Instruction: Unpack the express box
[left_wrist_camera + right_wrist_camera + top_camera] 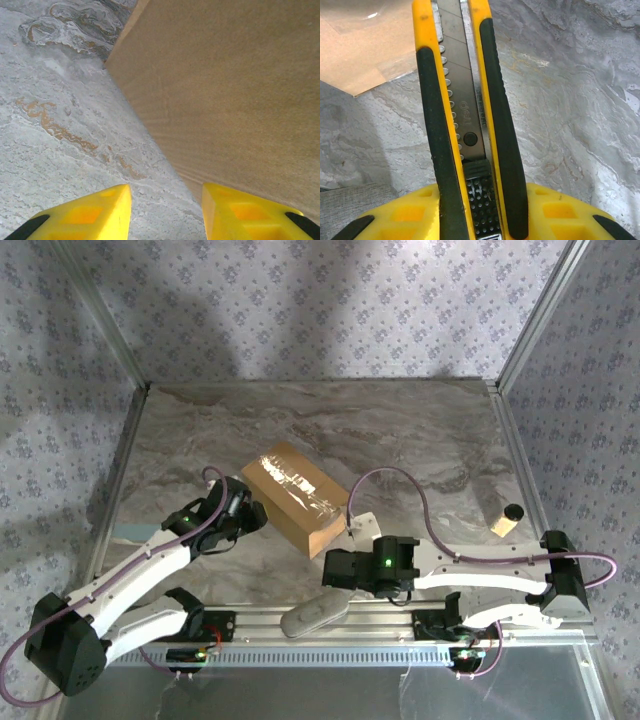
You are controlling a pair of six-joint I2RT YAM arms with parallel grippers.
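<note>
The express box (295, 495), a plain brown carton with shiny clear tape along its top seam, lies askew mid-table. My left gripper (250, 515) stands open at the carton's left side. In the left wrist view only marble shows between the yellow fingers (166, 210), and the express box wall (225, 90) rises just beyond the right finger. My right gripper (342, 565) sits near the carton's near right corner, shut on a yellow-and-black utility knife (465, 100) that points away from the fingers (480, 200). The express box corner (355, 50) lies to the left of the blade.
A small tan cylinder with a dark top (505, 518) stands at the right. A grey oblong object (315, 615) lies on the aluminium rail (260, 622) between the arm bases. Metal frame posts edge the marble table (400, 430).
</note>
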